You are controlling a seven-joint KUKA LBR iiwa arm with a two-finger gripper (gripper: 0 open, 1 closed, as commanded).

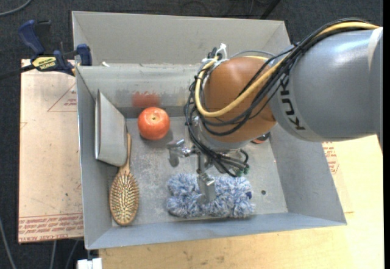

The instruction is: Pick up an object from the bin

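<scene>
Positioning seemed the step in hand — jaws, spread or pressed I couldn't tell, hung over the fluffy blue-grey cloth (234,197), which next wanted a firm pinch.

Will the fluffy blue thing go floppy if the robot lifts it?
Probably floppy: the fluffy blue thing looks like soft shaggy cloth, so its ends would likely droop. It seems light, and unlikely to roll, since it lies flat under the hand.
</scene>
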